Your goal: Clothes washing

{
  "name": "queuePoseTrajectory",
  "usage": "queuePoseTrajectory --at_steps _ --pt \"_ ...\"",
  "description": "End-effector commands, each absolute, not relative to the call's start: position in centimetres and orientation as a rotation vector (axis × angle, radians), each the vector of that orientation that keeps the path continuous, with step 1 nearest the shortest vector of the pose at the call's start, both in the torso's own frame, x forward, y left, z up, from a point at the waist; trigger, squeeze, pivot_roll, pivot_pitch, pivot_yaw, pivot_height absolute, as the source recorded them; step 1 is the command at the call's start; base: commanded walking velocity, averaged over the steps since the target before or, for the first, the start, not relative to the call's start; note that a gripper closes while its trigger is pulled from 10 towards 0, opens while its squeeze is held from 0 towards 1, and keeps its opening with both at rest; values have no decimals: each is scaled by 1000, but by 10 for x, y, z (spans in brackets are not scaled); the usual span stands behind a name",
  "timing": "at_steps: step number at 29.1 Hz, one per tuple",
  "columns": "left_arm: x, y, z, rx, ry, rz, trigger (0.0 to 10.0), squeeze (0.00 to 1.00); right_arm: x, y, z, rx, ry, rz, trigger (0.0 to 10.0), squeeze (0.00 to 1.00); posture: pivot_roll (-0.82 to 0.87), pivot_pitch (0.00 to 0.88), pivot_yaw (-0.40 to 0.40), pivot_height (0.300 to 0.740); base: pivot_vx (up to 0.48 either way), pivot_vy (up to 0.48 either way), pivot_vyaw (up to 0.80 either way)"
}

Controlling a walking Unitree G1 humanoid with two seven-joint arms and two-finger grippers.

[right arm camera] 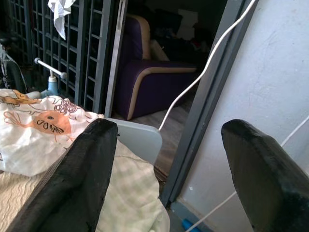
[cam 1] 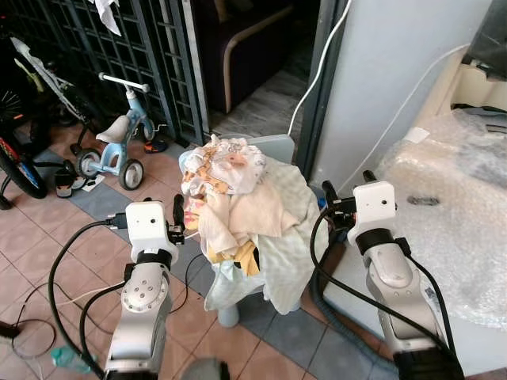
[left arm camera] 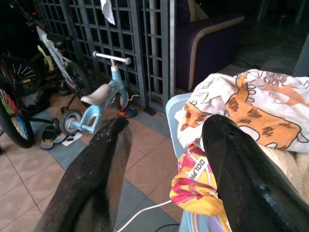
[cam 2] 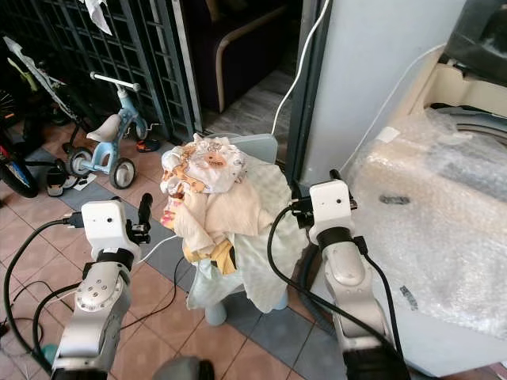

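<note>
A heap of clothes covers a pale blue chair standing on the tiled floor in front of me. On top lies a white printed cloth with orange figures; cream and pale green pieces hang down the front. My left gripper stands open just left of the heap, level with its side, empty. My right gripper is open too, just right of the heap near the grey wall. The left wrist view has the printed cloth and a yellow-pink piece right beyond the fingers.
A washing machine wrapped in bubble plastic stands at the right. A child's blue balance bike and bicycles lean by the dark gate at the left. Cables trail over the tiles. A grey hose runs below the right arm.
</note>
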State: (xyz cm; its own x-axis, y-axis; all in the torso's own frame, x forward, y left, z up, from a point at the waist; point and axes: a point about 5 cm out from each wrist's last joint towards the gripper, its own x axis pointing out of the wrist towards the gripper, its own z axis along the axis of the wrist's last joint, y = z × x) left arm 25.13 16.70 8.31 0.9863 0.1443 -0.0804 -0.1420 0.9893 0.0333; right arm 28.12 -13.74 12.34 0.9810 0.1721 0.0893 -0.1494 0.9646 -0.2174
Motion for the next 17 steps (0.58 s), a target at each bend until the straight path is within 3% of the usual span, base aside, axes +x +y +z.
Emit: queuePoseTrajectory --at_steps 1,7,14,17 --pt "254 157 88 12 66 124 10000 0 280 -148 119 -231 -84 143 10000 0 -26 0 14 740 319 0 0" --pt "257 158 91 17 52 129 10000 0 282 -142 121 -245 -100 187 10000 0 -19 1 12 740 276 0 167" --pt "257 158 91 20 55 133 10000 0 287 -140 121 -260 -97 217 10000 0 -3 14 10 740 344 0 800" --pt "256 160 92 20 50 146 10000 0 290 -139 121 -272 -96 228 10000 0 6 16 6 740 385 285 800"
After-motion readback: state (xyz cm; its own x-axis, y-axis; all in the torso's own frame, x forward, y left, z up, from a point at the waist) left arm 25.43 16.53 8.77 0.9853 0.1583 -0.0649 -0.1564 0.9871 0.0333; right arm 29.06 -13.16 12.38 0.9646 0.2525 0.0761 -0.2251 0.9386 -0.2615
